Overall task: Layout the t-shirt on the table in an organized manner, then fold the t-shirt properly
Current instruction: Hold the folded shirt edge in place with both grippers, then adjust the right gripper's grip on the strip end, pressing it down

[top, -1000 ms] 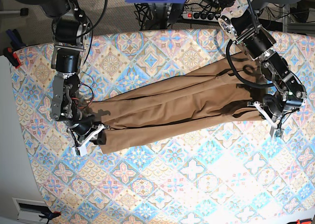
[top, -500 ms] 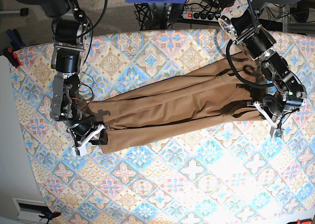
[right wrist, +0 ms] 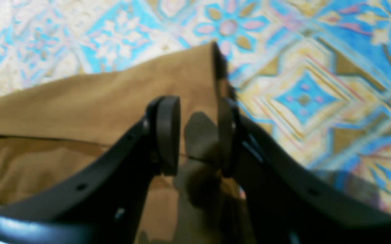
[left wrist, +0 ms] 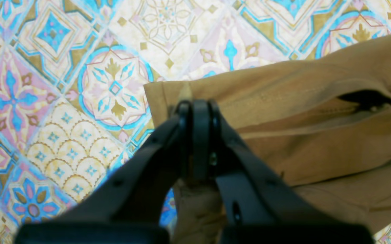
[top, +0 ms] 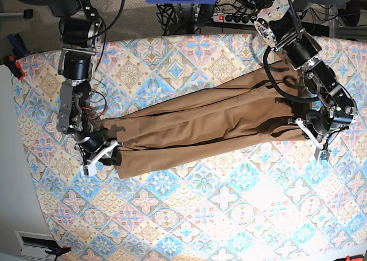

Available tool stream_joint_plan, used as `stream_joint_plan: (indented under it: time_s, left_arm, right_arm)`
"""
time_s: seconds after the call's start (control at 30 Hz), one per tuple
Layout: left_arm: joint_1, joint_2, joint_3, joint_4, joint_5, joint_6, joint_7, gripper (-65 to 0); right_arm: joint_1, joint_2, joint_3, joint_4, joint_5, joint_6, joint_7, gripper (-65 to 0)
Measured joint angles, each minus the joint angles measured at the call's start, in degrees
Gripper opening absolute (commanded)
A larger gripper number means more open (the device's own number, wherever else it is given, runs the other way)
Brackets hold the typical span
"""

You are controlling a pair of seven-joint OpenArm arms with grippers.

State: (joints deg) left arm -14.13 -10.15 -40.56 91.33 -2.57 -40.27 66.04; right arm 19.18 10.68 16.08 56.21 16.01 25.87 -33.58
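Two sets of fingers: left [left wrist: 195,112] clenched on t-shirt [top: 212,120] corner, right [right wrist: 195,135] released around edge.

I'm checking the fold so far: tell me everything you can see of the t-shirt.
The t-shirt is plain tan-brown soft fabric, bunched into a long creased band lying diagonally across the table. The left claw is shut on one corner's edge. At the other end the right claw stands open, its pads on either side of a raised fold. No tag is visible.
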Motion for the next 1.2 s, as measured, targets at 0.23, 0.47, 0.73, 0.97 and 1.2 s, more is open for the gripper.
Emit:
stream_joint_plan:
  time_s: [0.23, 0.47, 0.73, 0.97, 1.2]
  left_arm:
    - [0.7, 0.0, 0.0, 0.0, -0.2, 0.0, 0.0, -65.0]
    - [0.7, 0.0, 0.0, 0.0, -0.2, 0.0, 0.0, -65.0]
    - [0.7, 0.0, 0.0, 0.0, -0.2, 0.0, 0.0, -65.0]
    - [0.6, 0.0, 0.0, 0.0, -0.2, 0.0, 0.0, -65.0]
    - [0.7, 0.0, 0.0, 0.0, -0.2, 0.0, 0.0, -65.0]
  right_arm:
    - [-0.1, -0.2, 0.0, 0.0, -0.1, 0.0, -0.1, -46.6]
    - [-0.1, -0.2, 0.0, 0.0, -0.2, 0.0, -0.2, -46.5]
    - [-0.2, -0.2, 0.0, 0.0, -0.2, 0.0, -0.2, -46.5]
    - [-0.2, -0.2, 0.0, -4.0, 0.4, 0.1, 1.5, -46.5]
    - [0.0, -0.1, 0.0, -4.1, 0.3, 0.2, 0.9, -47.1]
